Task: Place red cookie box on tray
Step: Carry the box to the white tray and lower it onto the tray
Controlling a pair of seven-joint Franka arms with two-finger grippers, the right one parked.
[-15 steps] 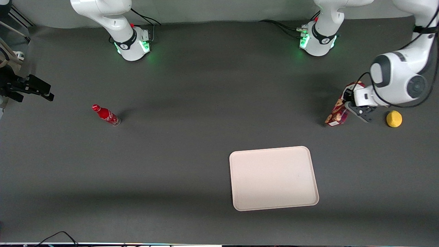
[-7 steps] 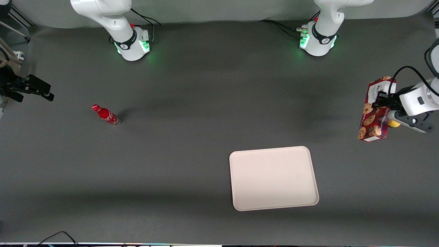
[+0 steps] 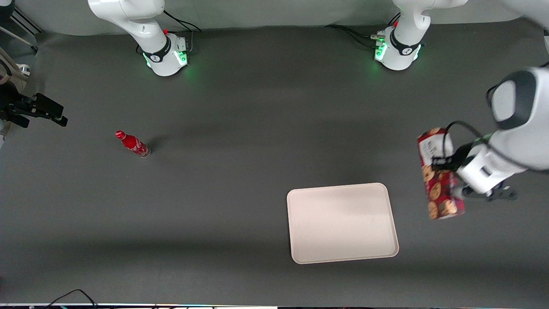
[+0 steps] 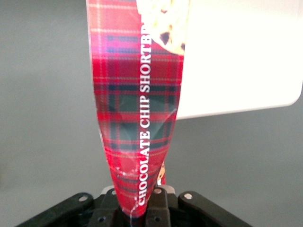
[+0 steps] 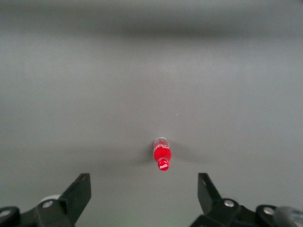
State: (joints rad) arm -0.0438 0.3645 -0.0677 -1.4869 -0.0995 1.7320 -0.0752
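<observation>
The red cookie box (image 3: 440,176) hangs in the air above the dark table (image 3: 240,171), held by the gripper (image 3: 446,165) of the working arm, whose fingers (image 4: 158,198) are closed tight on the carton's broad faces and pinch it in there. In the front view the box's long axis runs from farther away toward the camera, one end pointing at the camera, with a slight slant. It is beside the tray (image 3: 342,223), toward the working arm's end of the table, not yet over it and not touching it. The box is long and narrow, dark red with a tartan pattern, pictures of chocolate-chip cookies, a white label near its farther end and white lettering reading "CHOCOLATE CHIP" along one side. The tray is flat, cream-white, with rounded corners.
</observation>
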